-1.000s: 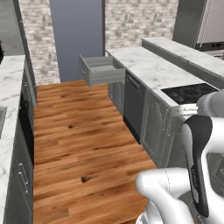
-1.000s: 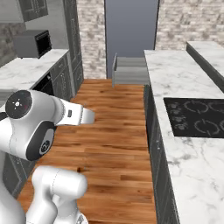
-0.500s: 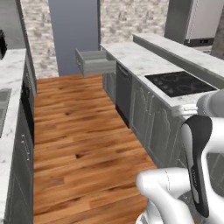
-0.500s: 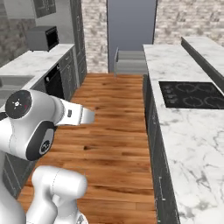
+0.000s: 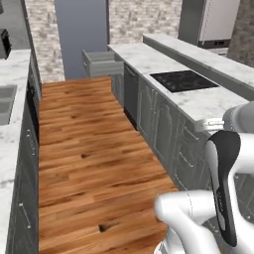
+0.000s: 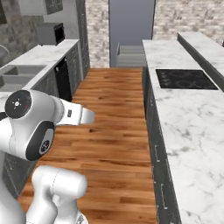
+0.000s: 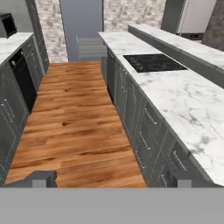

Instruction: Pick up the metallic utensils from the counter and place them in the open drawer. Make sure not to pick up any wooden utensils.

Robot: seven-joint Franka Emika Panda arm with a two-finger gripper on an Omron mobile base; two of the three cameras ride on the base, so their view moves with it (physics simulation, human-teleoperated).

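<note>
The drawer (image 5: 101, 63) is seen pulled out at 12 o'clock, ready for utensils. The gripper (image 7: 109, 179) is held spread, empty. No utensils are discernible on the counter (image 6: 192, 118).

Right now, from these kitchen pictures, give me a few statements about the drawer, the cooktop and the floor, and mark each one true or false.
1. The drawer at the far end of the aisle is pulled open. True.
2. The black cooktop is set into the marble counter on the robot's left. False: it is in the counter on the robot's right.
3. The floor between the cabinets is wooden planks. True.
4. A sink is sunk into the opposite counter, on the left. True.
5. The fingers are shut on a knife. False: they stand apart with nothing between them.
6. The open drawer lies nearer to the robot than the cooktop. False: it lies beyond the cooktop.
</note>
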